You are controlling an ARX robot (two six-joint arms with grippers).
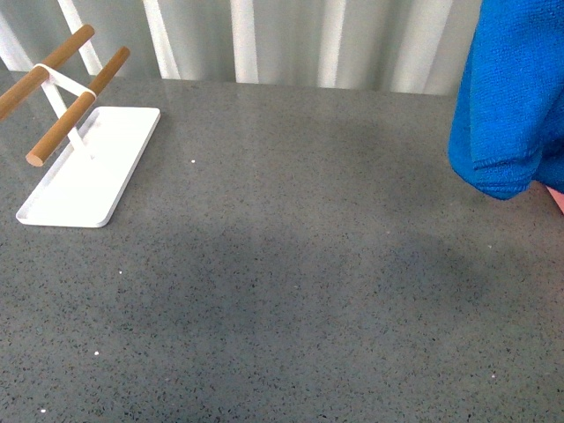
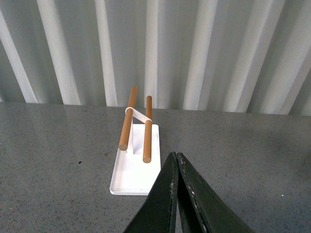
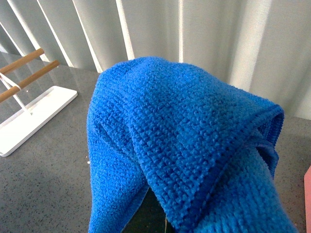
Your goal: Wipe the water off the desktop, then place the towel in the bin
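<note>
Across the whole field, the bench [image 1: 291, 300]: dark speckled stone with no puddle that I can make out, though the wiping is still to come. Right, raised clear of it, the towel [image 1: 511, 97], apparently carried by my right arm; it covers the right pincer, so I cannot tell how the jaws stand. Far left, the white tray [image 1: 88, 176], bearing only its stand of two wooden rods [image 1: 75, 115]. Right edge, just below the towel, a pink sliver of the bin [image 1: 558, 199], contents out of view; dropping the towel there remains. Smallest, my left pincer [image 2: 175, 158]: fingers pressed together, holding nothing.
</note>
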